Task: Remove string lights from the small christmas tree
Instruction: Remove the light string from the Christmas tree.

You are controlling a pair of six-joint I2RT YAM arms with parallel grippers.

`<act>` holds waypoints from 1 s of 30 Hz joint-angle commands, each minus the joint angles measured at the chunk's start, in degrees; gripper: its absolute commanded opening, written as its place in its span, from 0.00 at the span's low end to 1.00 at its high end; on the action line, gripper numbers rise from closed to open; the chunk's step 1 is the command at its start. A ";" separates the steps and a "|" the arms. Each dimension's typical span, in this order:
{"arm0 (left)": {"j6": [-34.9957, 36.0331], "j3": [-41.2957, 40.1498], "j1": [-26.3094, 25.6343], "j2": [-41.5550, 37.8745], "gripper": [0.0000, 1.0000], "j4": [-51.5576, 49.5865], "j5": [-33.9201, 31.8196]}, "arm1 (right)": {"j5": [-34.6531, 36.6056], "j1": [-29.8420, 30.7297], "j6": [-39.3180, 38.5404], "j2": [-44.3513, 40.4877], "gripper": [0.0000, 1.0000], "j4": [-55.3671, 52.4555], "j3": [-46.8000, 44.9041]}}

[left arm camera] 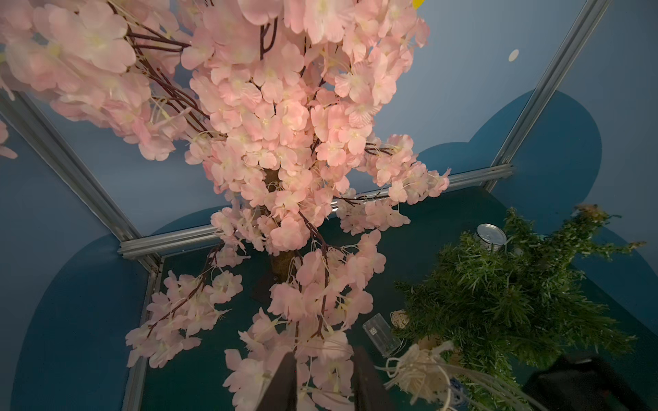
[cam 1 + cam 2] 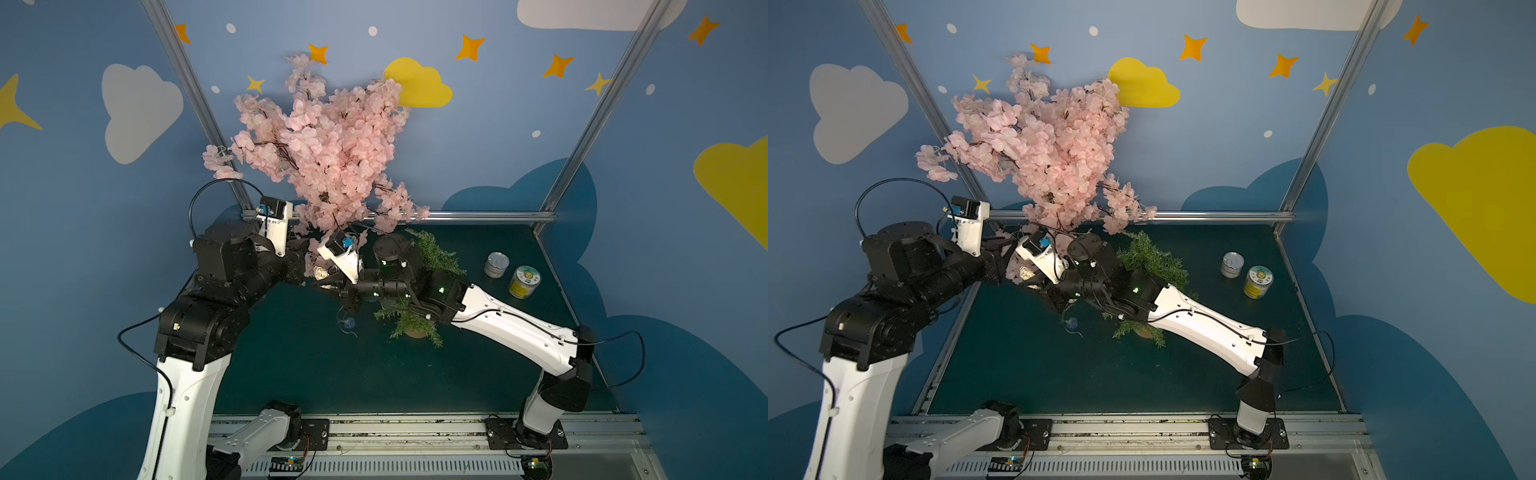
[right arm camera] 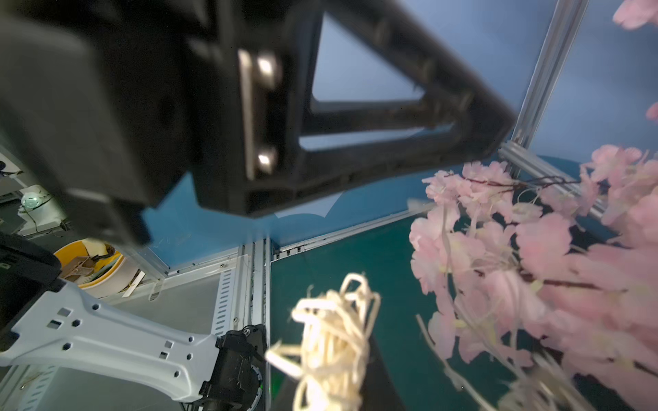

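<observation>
Well, the whole booth is painted like a night sky: blue walls (image 2: 490, 137) with white and yellow clouds and orange stars, and bare aluminium posts (image 2: 598, 108) at the far corners. The table (image 2: 365, 374) is covered in dark green matting. A pink blossom tree (image 2: 324, 137) towers at the far left, and both arms reach in under its lowest branches.

The small christmas tree (image 2: 438, 255) sits near the middle of the mat in its tan pot (image 2: 415, 332), with the right arm crossing over it. As for the string lights (image 3: 334, 334), the right gripper (image 2: 322, 286) looks clamped on one cream ball, held off the mat beside the blossoms. A blue ball (image 2: 349, 323) lies on the mat just left of the pot. The clear box (image 1: 380, 333) lies at the foot of the green tree (whether wire catches in the needles, I cannot tell).

The left gripper (image 1: 324, 359) has its fingers apart, only petals between them. A silver tin (image 2: 496, 264) and a yellow jar (image 2: 524, 282) stand together at the far right, well apart from the trees.
</observation>
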 commanded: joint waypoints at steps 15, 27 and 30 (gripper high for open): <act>-4.86 -9.22 0.63 -10.62 0.99 2.61 6.37 | -4.82 -2.95 -2.75 3.68 0.00 -6.69 13.46; -8.95 -22.84 0.58 -20.08 0.99 3.69 21.61 | -5.80 -4.46 -1.34 4.56 0.00 -8.51 14.21; -10.76 -27.76 0.49 -22.85 1.00 5.23 23.45 | -5.80 -4.67 -1.43 3.62 0.00 -8.97 13.48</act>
